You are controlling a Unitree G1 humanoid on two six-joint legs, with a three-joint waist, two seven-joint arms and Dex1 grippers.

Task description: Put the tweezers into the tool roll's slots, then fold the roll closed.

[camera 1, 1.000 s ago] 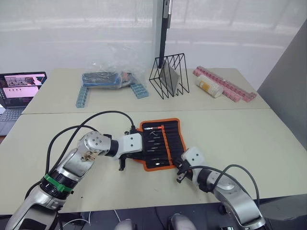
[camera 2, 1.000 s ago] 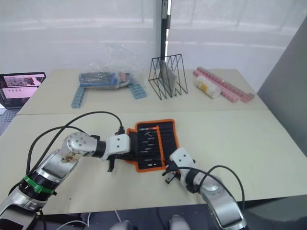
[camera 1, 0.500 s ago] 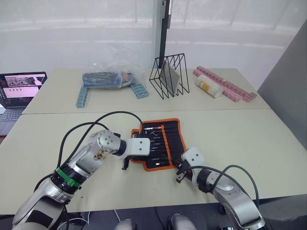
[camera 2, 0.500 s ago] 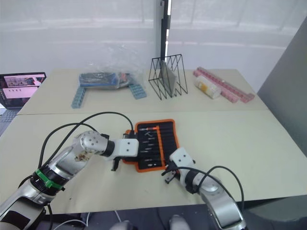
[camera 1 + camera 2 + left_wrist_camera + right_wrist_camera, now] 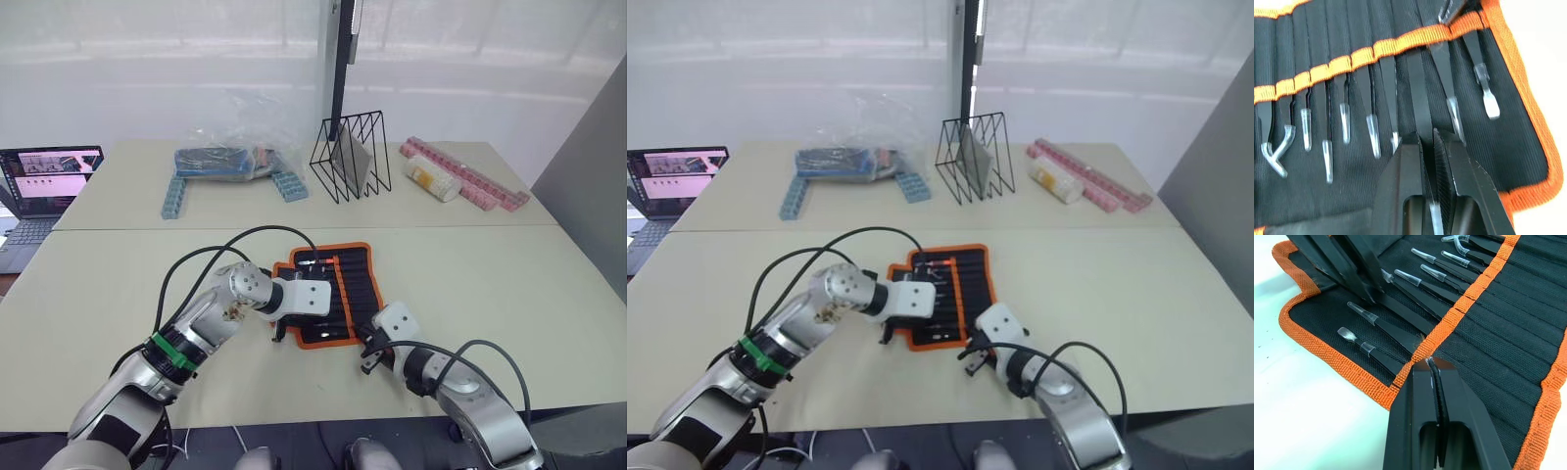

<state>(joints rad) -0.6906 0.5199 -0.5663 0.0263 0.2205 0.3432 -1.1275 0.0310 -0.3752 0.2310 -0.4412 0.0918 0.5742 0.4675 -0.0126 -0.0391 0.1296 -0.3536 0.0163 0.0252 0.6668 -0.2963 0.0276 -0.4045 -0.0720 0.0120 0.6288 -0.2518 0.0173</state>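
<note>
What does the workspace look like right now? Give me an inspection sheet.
Surface: beige table, two sections joined.
Job's things: tool roll lying open; tweezers seated in the slots.
Clutter: clear plastic bag, wire rack, pink strips, blue blocks.
Claws: left claw shut on one of the tweezers; right claw shut on the roll's orange band.
Cables: black cables looping over both arms.
Surroundings: laptop, white curtain.

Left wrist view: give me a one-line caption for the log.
Left gripper, fingers shut on a tweezer, feeding it into a slot of the open tool roll.
</note>
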